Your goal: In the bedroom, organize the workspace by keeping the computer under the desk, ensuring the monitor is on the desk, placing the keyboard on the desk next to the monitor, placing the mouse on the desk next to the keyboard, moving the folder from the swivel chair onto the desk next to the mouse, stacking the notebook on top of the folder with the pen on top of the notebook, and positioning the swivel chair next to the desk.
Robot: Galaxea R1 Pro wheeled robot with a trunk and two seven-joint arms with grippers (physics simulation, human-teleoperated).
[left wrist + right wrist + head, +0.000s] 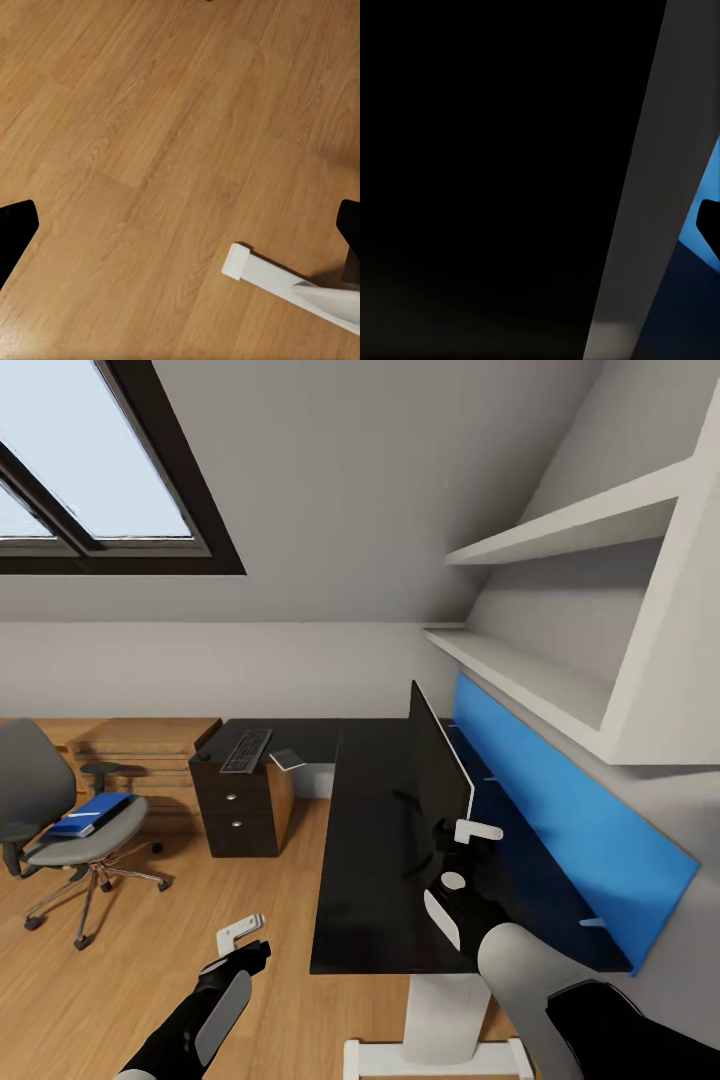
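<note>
Bedroom, black L-shaped surface (370, 860): monitor (437, 780) upright near blue-panel edge, right fingers (470, 840) at it, spread unclear; keyboard (246, 750) at far corner; folder (92, 813) left on swivel chair (60, 830); left fingers (243, 935) spread, idle.

An attic bedroom set up as a home office: a skylight (95, 460) in the sloped ceiling at 11 o'clock and white wall shelves (560, 560) at 2 o'clock. The black desk (370, 840) with its monitor (438, 775) stands on wood flooring (150, 960), the swivel chair (60, 820) at 9 o'clock.
</note>
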